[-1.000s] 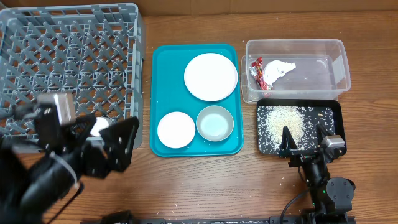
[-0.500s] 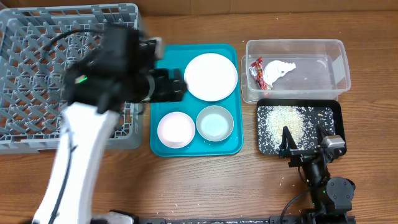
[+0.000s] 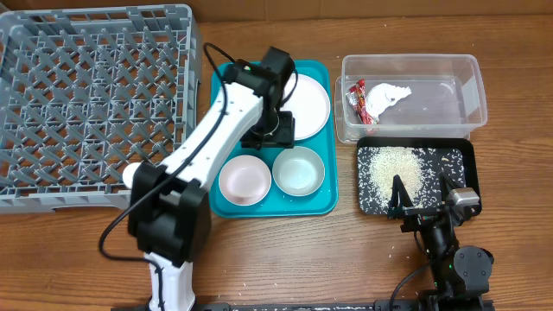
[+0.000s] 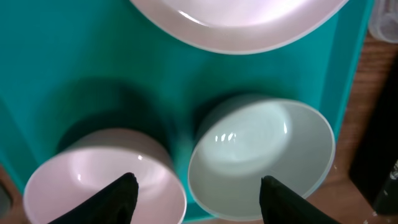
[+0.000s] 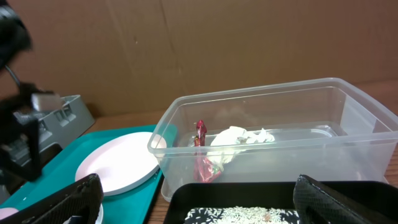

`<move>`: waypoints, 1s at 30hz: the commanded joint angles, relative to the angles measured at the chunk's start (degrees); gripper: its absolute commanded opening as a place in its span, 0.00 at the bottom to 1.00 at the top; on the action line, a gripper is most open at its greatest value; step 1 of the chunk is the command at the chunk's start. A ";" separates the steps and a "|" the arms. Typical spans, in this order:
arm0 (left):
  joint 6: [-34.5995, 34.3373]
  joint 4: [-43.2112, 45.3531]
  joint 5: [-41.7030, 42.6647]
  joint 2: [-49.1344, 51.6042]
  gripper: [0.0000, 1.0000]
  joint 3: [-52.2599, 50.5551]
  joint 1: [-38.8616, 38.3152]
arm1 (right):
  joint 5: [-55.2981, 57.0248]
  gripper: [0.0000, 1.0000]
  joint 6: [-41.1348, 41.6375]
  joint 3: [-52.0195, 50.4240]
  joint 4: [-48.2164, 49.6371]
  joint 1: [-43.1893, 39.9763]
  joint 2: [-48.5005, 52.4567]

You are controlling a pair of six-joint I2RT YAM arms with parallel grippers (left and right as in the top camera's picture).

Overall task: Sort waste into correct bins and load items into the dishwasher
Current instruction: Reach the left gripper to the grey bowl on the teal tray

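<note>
Left gripper (image 4: 199, 196) swung from the dish rack (image 3: 95, 95) side to over the teal tray (image 3: 226, 86). Its jaws are wide and empty, above the whitish bowl (image 4: 261, 155) and pink dish (image 4: 106, 174). Right gripper (image 5: 199, 199) parked, jaws spread; rack empty, so dish loading is likely starting.

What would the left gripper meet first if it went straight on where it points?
Likely the rims of the small bowl and the pink dish: the open left gripper points down between them on the teal tray, one finger over each. Which touches first is unclear.
</note>
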 commanded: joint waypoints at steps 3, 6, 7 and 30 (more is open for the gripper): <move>-5.92 5.60 -1.42 2.84 0.68 0.02 1.51 | 0.33 1.00 -0.20 -0.59 0.37 -0.17 -0.68; -7.80 8.70 -3.04 4.04 0.63 0.02 2.32 | 0.33 1.00 -0.20 -0.59 0.39 -0.17 -0.68; -8.24 9.70 -3.98 4.52 0.63 0.02 2.62 | 0.33 1.00 -0.20 -0.59 0.37 -0.17 -0.68; 5.51 3.72 -9.16 1.01 0.58 -4.44 -5.16 | 0.33 0.99 -0.20 -0.59 0.37 -0.17 -0.68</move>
